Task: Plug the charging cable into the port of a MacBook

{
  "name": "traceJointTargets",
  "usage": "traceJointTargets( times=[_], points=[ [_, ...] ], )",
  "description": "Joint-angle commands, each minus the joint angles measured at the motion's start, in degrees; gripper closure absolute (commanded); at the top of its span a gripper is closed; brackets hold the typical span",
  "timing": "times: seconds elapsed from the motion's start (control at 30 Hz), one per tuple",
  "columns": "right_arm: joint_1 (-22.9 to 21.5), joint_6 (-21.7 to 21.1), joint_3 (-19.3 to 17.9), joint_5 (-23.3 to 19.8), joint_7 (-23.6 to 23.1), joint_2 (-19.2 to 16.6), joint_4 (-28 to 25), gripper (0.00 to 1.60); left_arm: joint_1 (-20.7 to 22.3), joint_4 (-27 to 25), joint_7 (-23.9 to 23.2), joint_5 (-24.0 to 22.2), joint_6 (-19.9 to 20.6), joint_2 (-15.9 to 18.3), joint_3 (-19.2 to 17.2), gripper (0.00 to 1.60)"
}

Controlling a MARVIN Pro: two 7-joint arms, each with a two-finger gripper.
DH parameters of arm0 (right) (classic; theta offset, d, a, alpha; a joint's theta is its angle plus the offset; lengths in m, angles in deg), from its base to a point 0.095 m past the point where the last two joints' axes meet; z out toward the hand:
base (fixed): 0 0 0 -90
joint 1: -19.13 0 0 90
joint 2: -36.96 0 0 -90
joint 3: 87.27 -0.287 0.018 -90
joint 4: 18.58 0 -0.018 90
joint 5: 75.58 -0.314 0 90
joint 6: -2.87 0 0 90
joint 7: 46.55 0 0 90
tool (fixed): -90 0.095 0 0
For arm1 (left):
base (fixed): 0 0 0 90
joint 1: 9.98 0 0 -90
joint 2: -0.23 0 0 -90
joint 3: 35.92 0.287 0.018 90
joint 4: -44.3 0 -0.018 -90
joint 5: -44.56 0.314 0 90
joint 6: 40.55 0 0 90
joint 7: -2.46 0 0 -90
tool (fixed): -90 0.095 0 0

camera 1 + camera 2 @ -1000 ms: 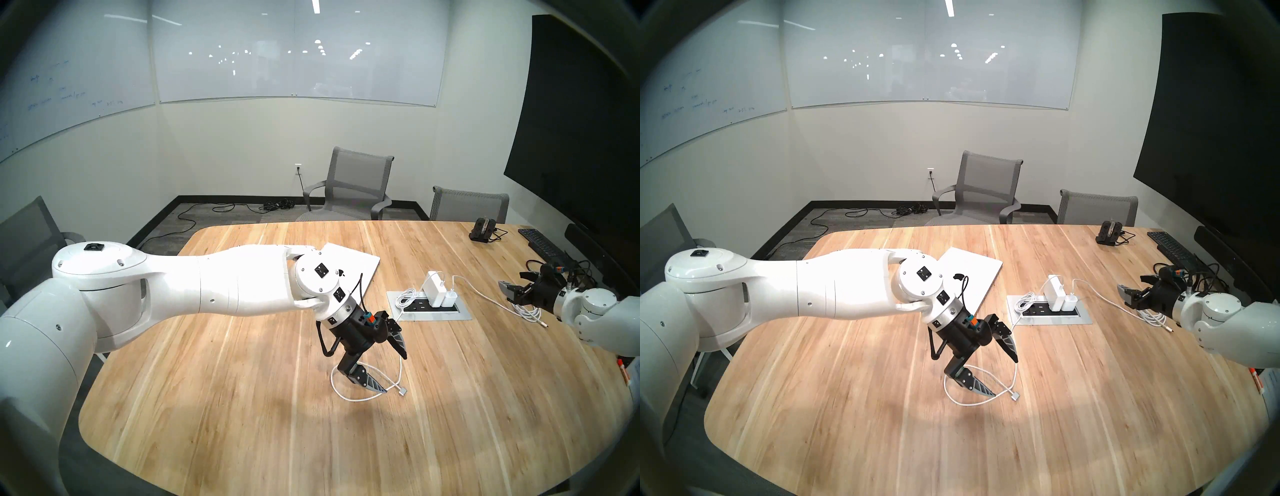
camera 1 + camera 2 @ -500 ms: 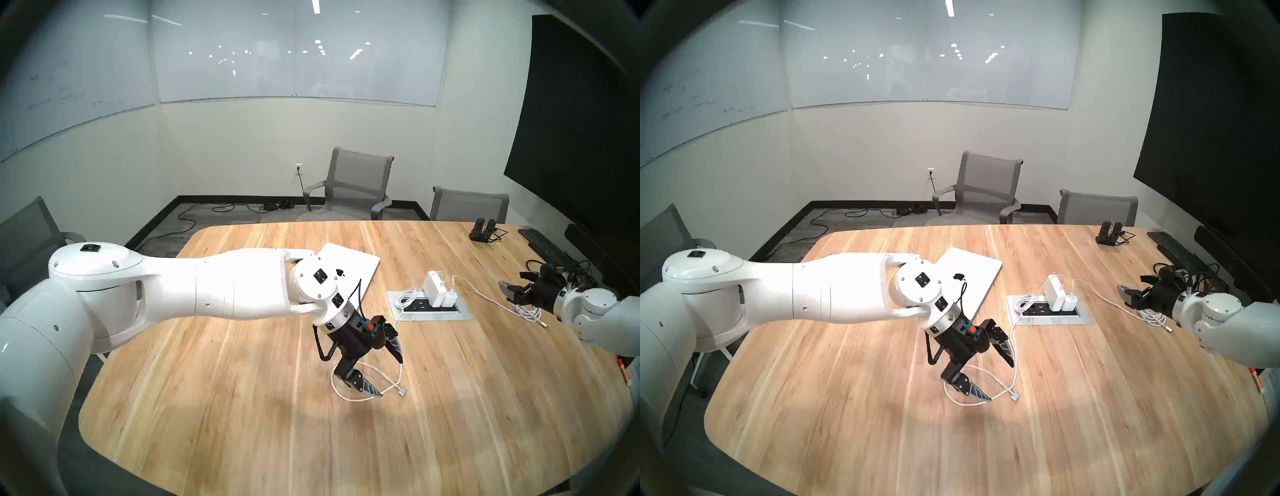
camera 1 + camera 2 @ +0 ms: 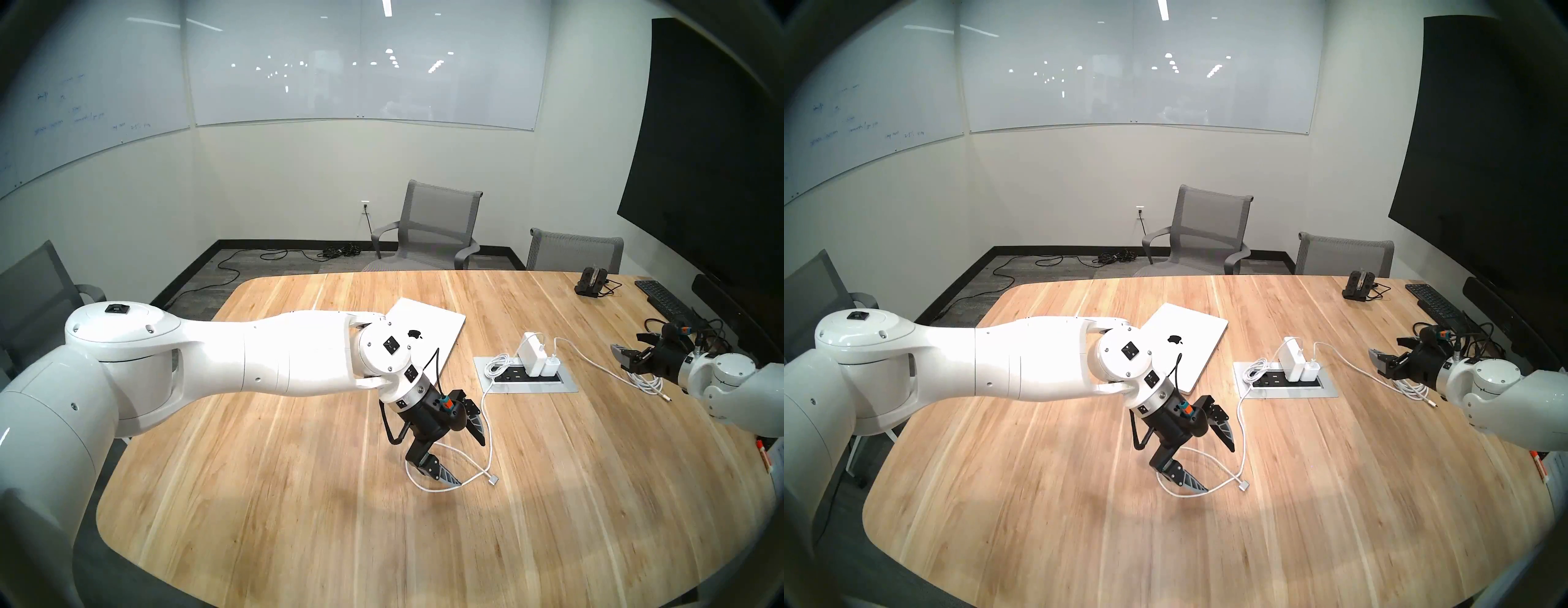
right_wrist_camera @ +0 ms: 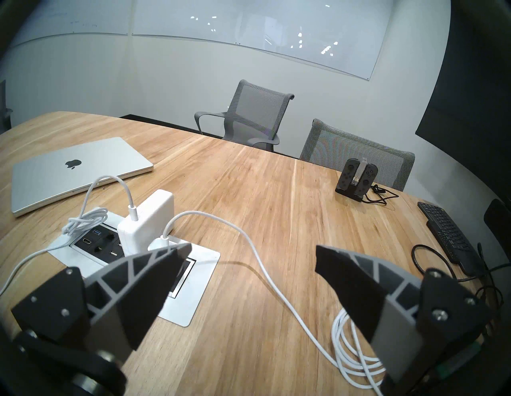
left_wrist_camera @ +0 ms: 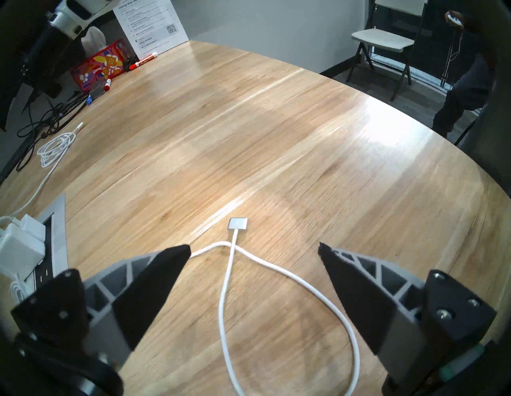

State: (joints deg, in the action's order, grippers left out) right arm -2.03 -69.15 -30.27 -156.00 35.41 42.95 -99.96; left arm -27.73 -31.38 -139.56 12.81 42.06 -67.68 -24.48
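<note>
L pincer (image 5: pixel 254 249) wide open, nothing held, poised over cable (image 5: pixel 225 290) loop at lower centre of wrist view. 2 fingers (image 5: pixel 154 279) straddle loop. Connector (image 5: pixel 237 223) flat on counter (image 5: pixel 276 124), just beyond tips, centre of frame. In head view, lower finger looks near or on cable; contact unclear. Brick (image 3: pixel 530 353) in power box, centre-right. MacBook (image 3: pixel 1191 344) shut, mid-frame behind L arm; port not visible in any view.

R pincer (image 4: pixel 253 260) open too, empty, parked at right of head view above 2nd coiled cable (image 4: pixel 351 345).

Risks, as judged: closing on loop, not connector, gives no control of plug angle. Flat connector hard to lift off counter, may skid away. Tip may drag loop, twist plug. Slack short near box, tug may tilt brick. Wrong cable nearby on right.
</note>
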Motion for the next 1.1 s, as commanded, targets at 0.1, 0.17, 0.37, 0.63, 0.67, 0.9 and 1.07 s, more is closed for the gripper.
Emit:
traceJointTargets(
  times=[0.1,0.17,0.37,0.63,0.67,0.9,1.07],
  points=[
    [-0.9,0.3,-0.5,0.1,-0.1,-0.1,-0.1,0.0,-0.8,4.7,-0.5,-0.3,-1.6,-4.0,-0.5,0.0],
    [-0.8,0.3,-0.5,0.1,-0.1,-0.1,-0.1,0.0,-0.9,5.5,-0.6,-0.2,-1.8,-4.6,-0.5,0.0],
    [-0.8,0.3,-0.5,0.1,-0.1,-0.1,-0.1,0.0,-1.3,8.0,-1.1,-0.1,-2.6,-6.5,-0.7,0.0],
    [-0.8,0.3,-0.5,0.1,-0.1,-0.1,-0.1,0.0,-1.6,9.7,-1.6,-0.1,-3.2,-7.6,-0.6,0.0],
    [-0.9,0.3,-0.5,0.1,-0.1,-0.1,-0.1,0.0,-1.7,9.8,-1.6,-0.1,-3.2,-7.6,-0.6,0.0],
    [-0.9,0.4,-0.4,0.1,-0.1,-0.1,-0.1,0.0,-2.3,9.8,-0.7,0.2,-3.3,-7.6,-0.3,0.0],
    [-0.9,0.4,-0.4,0.1,-0.1,-0.1,-0.1,0.0,-2.8,10.9,-0.1,0.5,-3.7,-8.1,0.0,0.0]
  ],
)
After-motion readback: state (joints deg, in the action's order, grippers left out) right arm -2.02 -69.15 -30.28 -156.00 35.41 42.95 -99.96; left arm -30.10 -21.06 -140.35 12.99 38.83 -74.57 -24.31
